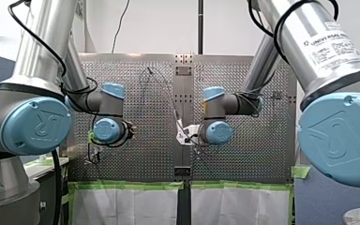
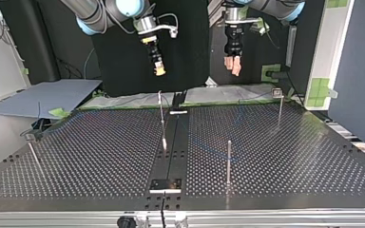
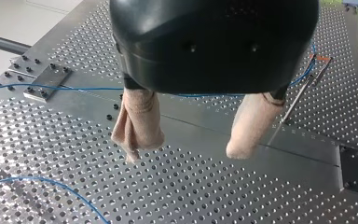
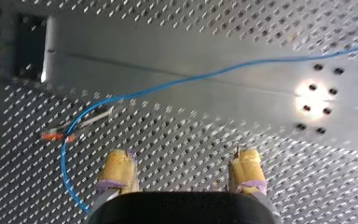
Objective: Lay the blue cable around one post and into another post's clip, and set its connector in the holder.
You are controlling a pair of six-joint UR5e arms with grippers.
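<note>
My left jaws: wide apart, beige pads [image 3: 140, 123] gripping nothing. They hang above the desk [image 2: 100, 156], up at 1 o'clock in the top view.

My right jaws: apart as well, yellow pads [image 4: 119, 170] bare and nothing between them. They sit at 11 o'clock in the top view, over the desk's far edge.

Blue cable [image 4: 196, 78]: lying loose on the desk, and neither arm touches it. In the right wrist view it crosses the smooth centre strip [image 4: 168, 51] ahead of the jaws. It reaches the clip post, curves round gently there and runs off beside one yellow pad.

Clip post [image 4: 93, 119]: orange-tipped, with the cable right against its top. Whether the cable actually sits in the clip, I can't tell.

Left wrist view: the cable stretches over a bolted plate [image 3: 46, 81]. It passes behind the pads and comes out by the red-tipped post on the far side. A second run curves over the perforations, well apart from the first.

Posts [image 2: 228, 159]: four thin ones stand upright in the top view. One is near the middle, one at 3 o'clock, one at 5 o'clock and one at 8 o'clock.

Connector: can't pick it out in any view.
</note>
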